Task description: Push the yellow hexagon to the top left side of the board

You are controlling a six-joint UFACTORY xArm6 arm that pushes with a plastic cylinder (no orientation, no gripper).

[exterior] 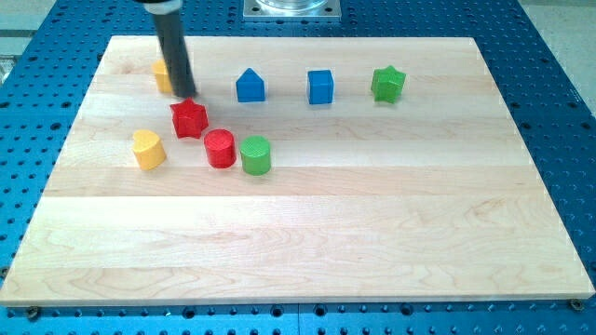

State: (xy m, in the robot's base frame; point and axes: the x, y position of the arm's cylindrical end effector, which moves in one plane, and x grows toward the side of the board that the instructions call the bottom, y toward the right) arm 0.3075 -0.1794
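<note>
The yellow hexagon (163, 76) sits near the board's top left, partly hidden behind my rod. My tip (186, 96) rests on the board just right of and slightly below the hexagon, touching or nearly touching it. A red star (189, 118) lies right below the tip.
A yellow heart (148, 149), a red cylinder (220, 148) and a green cylinder (255, 154) lie below the star. A blue house-shaped block (250, 86), a blue cube (320, 87) and a green star (388, 84) form a row along the top. The wooden board (372, 233) lies on a blue perforated table.
</note>
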